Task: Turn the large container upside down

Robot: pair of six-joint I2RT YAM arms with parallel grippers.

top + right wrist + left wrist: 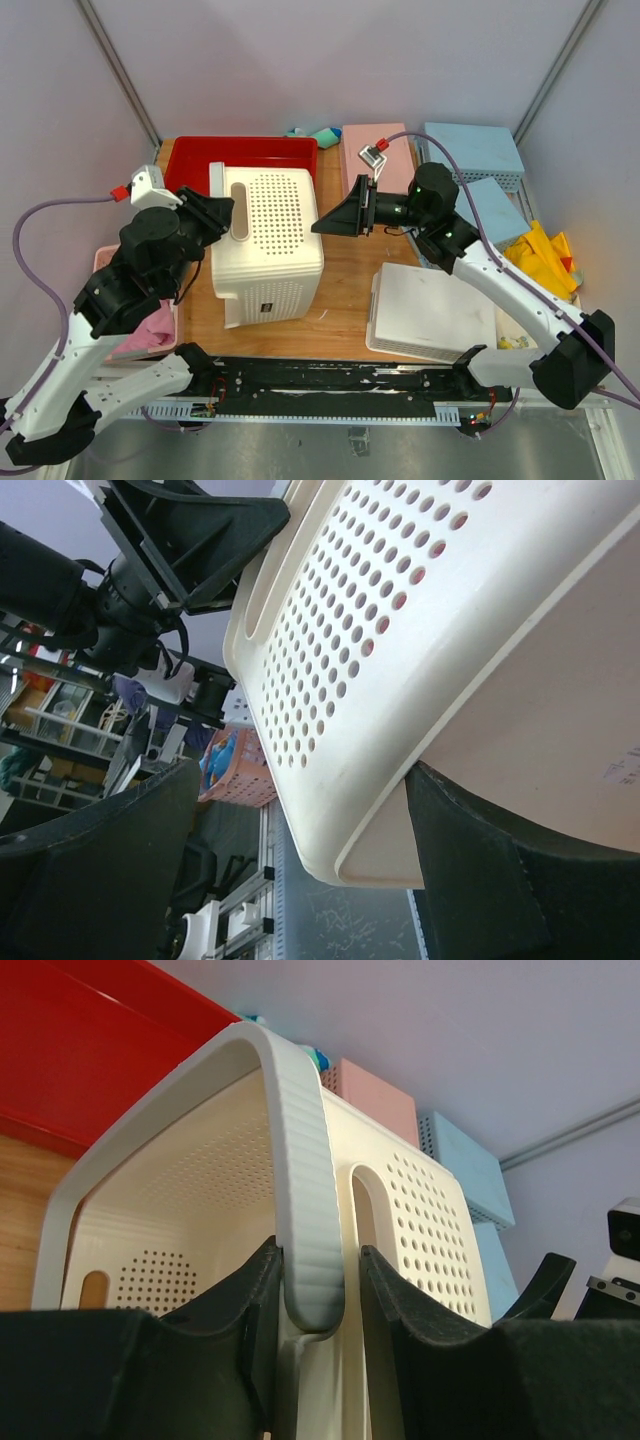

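Wood worktop [345, 300]: pale brown top, crowded along its far and right edges.
Large container [270, 225]: cream plastic, tipped off its base, left of centre on the worktop. One perforated wall with a handle slot faces up. A perforated face is turned to the near edge. Its far-left part lies against the red tray.
Container mouth: in the left wrist view the open inside [190, 1200] shows to the left of the rim, perforated, with a second handle slot low down.
White basket [435, 310]: flat and shallow, at the near-right corner, apart from the large container.
Red tray [240, 150]: shallow, at the far-left corner.
Blue box [475, 150]: perforated, at the far-right corner.
Pink box [380, 165]: at the far edge, between the red tray and the blue box.
Yellow cloth [545, 255]: crumpled at the right edge.
Left gripper [315, 1260]: fingers pressed on both sides of the large container's ribbed rim, just beside the upper handle slot; it comes in from the left edge [222, 213].
Right gripper [300, 770]: fingers spread wide, one on each side of the large container's rounded corner. Contact cannot be told. It comes in from the right [325, 218].
Sticker [268, 297]: small, dark, on the perforated near face.
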